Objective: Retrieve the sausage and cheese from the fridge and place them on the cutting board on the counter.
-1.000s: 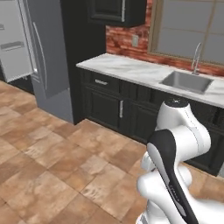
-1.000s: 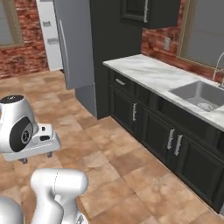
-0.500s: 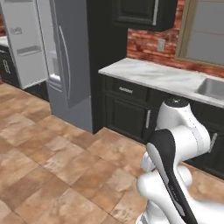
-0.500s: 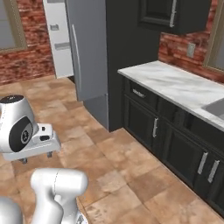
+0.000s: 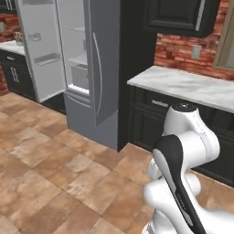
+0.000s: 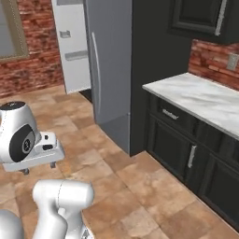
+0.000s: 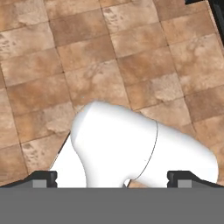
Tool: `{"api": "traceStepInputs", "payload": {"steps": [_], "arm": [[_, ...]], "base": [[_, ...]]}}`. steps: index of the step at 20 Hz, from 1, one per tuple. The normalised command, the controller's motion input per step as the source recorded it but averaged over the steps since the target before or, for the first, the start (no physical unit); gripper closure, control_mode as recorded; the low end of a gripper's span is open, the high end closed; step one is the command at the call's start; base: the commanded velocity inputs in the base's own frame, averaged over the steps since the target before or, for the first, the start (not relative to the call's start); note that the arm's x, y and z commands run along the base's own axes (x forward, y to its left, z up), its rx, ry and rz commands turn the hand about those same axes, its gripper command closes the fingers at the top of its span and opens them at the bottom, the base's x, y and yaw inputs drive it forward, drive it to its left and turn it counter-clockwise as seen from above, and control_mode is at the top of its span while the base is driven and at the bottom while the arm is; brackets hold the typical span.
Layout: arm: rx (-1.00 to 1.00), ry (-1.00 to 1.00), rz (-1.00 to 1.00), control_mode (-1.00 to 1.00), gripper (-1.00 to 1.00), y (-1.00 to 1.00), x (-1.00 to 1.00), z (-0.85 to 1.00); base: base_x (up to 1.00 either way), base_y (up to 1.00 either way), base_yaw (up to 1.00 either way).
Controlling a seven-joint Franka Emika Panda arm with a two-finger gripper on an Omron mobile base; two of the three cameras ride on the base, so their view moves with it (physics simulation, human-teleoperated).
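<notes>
**A rendered home kitchen**

You are looking at a domestic kitchen. A tall grey fridge [image 5: 98, 68] stands with both doors open on white shelves. Beside it, a marble counter [image 5: 183, 87] tops black cabinets [image 6: 186, 149], with more dark cabinets [image 5: 178, 16] above. Red brick wall [image 5: 183, 50] backs the counter, and brown stone tiles [image 7: 87, 57] cover the floor.

The fridge [image 5: 93, 68] runs off the top edge in both base views, and one of its open doors [image 5: 39, 50] hides part of the shelves (their contents are too small to tell). The counter [image 5: 183, 87] is cut by the right edge.
</notes>
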Motion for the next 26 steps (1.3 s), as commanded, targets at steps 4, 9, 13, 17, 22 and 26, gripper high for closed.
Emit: {"api": "traceStepInputs", "payload": {"steps": [4, 9, 13, 17, 22, 26], "arm": [[0.0, 0.0, 0.0, 1.0, -1.0, 0.0, 0.0, 0.0], [0.0, 0.0, 0.0, 1.0, -1.0, 0.0, 0.0, 0.0], [0.0, 0.0, 0.0, 1.0, -1.0, 0.0, 0.0, 0.0], [0.0, 0.0, 0.0, 1.0, -1.0, 0.0, 0.0, 0.0], [0.0, 0.0, 0.0, 1.0, -1.0, 0.0, 0.0, 0.0], [0.0, 0.0, 0.0, 1.0, -1.0, 0.0, 0.0, 0.0]], "base": [[1.0, 1.0, -0.09], [1.0, 1.0, -0.14], [1.0, 1.0, -0.18], [1.0, 1.0, -0.29], [1.0, 1.0, -0.39], [1.0, 1.0, -0.41]]}}
